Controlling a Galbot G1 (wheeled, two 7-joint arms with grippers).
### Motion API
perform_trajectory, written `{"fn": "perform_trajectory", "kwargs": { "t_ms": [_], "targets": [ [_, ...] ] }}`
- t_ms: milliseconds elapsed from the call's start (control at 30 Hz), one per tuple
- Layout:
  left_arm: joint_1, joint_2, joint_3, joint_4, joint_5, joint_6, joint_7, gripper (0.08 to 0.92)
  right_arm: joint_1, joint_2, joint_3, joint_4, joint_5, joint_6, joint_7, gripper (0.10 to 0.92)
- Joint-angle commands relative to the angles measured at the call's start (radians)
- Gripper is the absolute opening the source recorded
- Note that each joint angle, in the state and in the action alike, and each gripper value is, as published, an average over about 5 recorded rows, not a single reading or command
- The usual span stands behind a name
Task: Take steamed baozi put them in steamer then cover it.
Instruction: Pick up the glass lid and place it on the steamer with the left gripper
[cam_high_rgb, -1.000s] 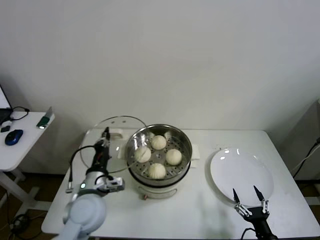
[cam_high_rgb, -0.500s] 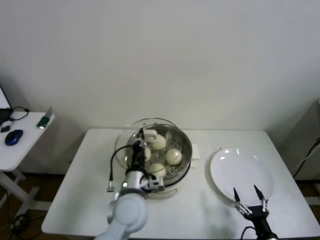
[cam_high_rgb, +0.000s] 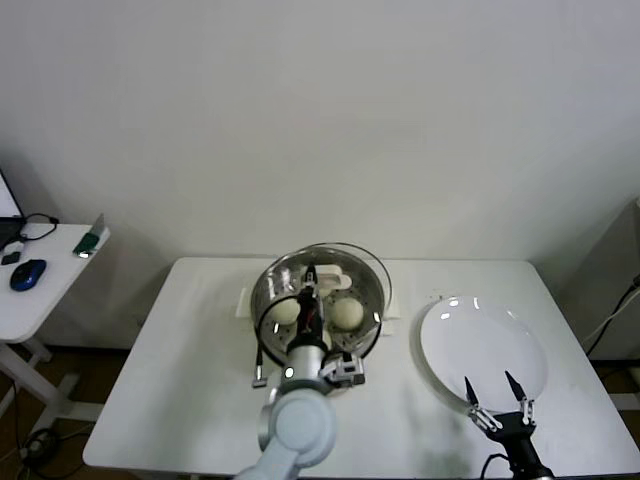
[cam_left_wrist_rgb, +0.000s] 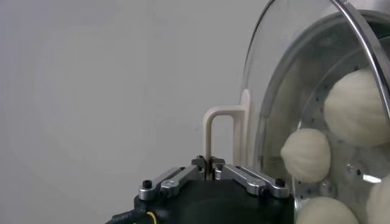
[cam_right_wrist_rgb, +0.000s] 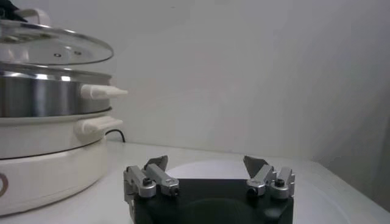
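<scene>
Head view: your left gripper (cam_high_rgb: 310, 275) sits over the steamer (cam_high_rgb: 268, 292), mid-table, pinched on the handle of the glass lid (cam_high_rgb: 345, 262), which covers the pot. Steamed baozi (cam_high_rgb: 346, 314) show through the glass. Your right gripper (cam_high_rgb: 497, 402) waits at the near right, fingers spread, just near of the white plate (cam_high_rgb: 484, 350).

Left wrist view: fingers (cam_left_wrist_rgb: 183, 177) closed tight on the lid handle (cam_left_wrist_rgb: 220, 131); buns visible behind the glass.

Right wrist view: right fingers (cam_right_wrist_rgb: 150, 177) spread apart, holding nothing; the lid hovers just above the steamer rim, a thin gap showing.
</scene>
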Motion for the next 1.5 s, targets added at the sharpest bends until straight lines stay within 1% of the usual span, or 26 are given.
{"fn": "perform_trajectory", "kwargs": {
  "t_ms": [33, 367, 933, 1500],
  "targets": [
    [0.0, -0.039, 0.025, 0.031, 0.033, 0.007, -0.012, 0.136, 0.0, -0.002, -0.002, -0.006, 0.0, 0.005, 0.002, 0.823],
    [0.015, -0.026, 0.007, 0.06, 0.045, -0.009, -0.055, 0.136, -0.006, 0.006, 0.001, -0.004, -0.004, 0.013, 0.0, 0.823],
    [-0.002, 0.007, -0.023, 0.089, 0.061, -0.026, -0.042, 0.136, -0.016, 0.011, 0.01, -0.008, -0.001, 0.019, -0.003, 0.823],
    [0.003, -0.001, -0.02, 0.106, 0.057, -0.036, -0.055, 0.136, -0.009, 0.018, 0.012, -0.014, -0.007, 0.023, -0.004, 0.823]
  ]
}}
